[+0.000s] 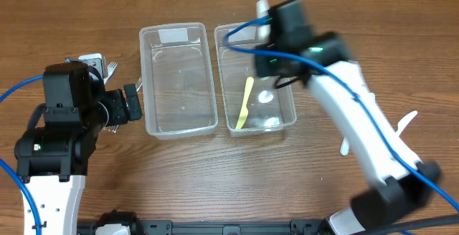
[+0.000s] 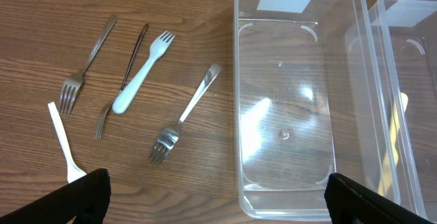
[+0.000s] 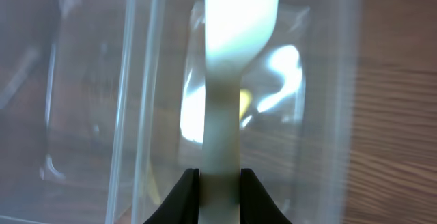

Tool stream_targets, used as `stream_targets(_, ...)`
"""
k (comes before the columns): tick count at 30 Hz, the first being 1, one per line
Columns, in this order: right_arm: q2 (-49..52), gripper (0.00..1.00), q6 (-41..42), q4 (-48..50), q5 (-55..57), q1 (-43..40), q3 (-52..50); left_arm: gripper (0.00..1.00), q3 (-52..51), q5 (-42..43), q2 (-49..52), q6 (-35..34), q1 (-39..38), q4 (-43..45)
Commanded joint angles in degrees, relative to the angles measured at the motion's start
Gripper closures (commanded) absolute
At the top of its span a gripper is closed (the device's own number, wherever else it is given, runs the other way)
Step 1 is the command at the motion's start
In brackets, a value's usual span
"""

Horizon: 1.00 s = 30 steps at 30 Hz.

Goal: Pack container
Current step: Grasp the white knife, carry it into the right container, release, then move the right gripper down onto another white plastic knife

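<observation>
Over the right container (image 1: 293, 114), the right gripper (image 3: 219, 183) has its two dark fingers (image 3: 184, 195) pressed against the shaft of a pale utensil (image 3: 221, 118), with only the shaft's width between them. The utensil runs straight out from the fingers and widens at its far end. The right wrist view is blurred, so its type cannot be told. Beyond it lie the container's clear walls and floor. The right arm (image 1: 358, 131) reaches from the near right edge of the table diagonally up and left, with its wrist above the far half of that container. A yellow utensil (image 1: 244, 104) lies lengthwise on the container floor.

At the left, the left gripper (image 1: 130, 104) is spread wide and holds nothing. In the wrist view its finger ends (image 2: 82, 197) sit at the two lower corners. The left arm (image 1: 61, 124) is folded close to its base, and the gripper points at the near left side of the left container (image 1: 146, 84), without touching it. That container stands just beside the right one, long sides parallel.

On the table (image 2: 41, 19), left of the containers, lie three metal forks (image 2: 183, 118), a white plastic fork (image 2: 142, 65) and a white plastic utensil (image 2: 61, 145) whose near end is hidden by the finger. Three white pieces (image 1: 406, 122) lie beside the right arm, partly hidden by it.
</observation>
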Motion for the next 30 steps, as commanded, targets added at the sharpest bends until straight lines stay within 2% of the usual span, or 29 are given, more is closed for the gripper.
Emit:
stream_targets(1,10.4,0.96,-0.3,0.4,0.1,4.3,-1.0,0.0,1.3,0.5,0.2,-0.8,-0.3,0.1)
stream_targets(4,16.7,0.96,-0.3,0.8,0.0,5.5,-1.0,0.0,1.3,0.5,0.2,-0.8,-0.3,0.1)
stream_targets(5,17.4,0.89,-0.3,1.0,-0.1,5.5,-1.0,0.0,1.3,0.5,0.2,-0.8,-0.3,0.1)
stream_targets(6,17.6,0.67,-0.3,1.2,-0.1,5.5,-1.0,0.0,1.3,0.5,0.2,-0.8,-0.3,0.1)
stream_targets(9,16.2,0.46,-0.3,1.1,-0.1,4.6,0.2,0.0,1.3,0.5,0.2,-0.8,-0.3,0.1)
stream_targets(13,10.4,0.45,0.0,-0.1,0.0,2.1,2.1,0.0,1.3,0.5,0.2,-0.1,-0.3,0.1)
stream_targets(16,2.5,0.45,2.6,-0.2,0.2,-2.1,2.8,0.0,1.3,0.4,0.2,0.3,-0.3,-0.1)
stream_targets(18,-4.0,0.42,5.0,-0.9,0.2,-7.8,2.8,0.0,1.3,0.4,0.2,0.3,-0.3,-0.1)
stream_targets(20,-9.2,0.34,7.8,-2.5,0.2,-15.3,2.8,0.0,1.3,0.4,0.2,0.3,-0.3,-0.1)
stream_targets(24,-13.2,0.24,8.2,-11.7,0.2,-31.4,2.6,0.0,1.3,-0.4,0.2,0.3,-0.3,0.5)
stream_targets(27,-12.8,0.16,5.8,-15.4,0.0,-39.2,-2.3,0.0,1.3,-0.4,0.2,0.3,-0.3,1.2)
stream_targets(30,-12.8,0.11,2.6,-11.3,-3.1,-43.4,-14.6,0.0,1.3,-0.4,0.2,0.3,-0.3,1.8)
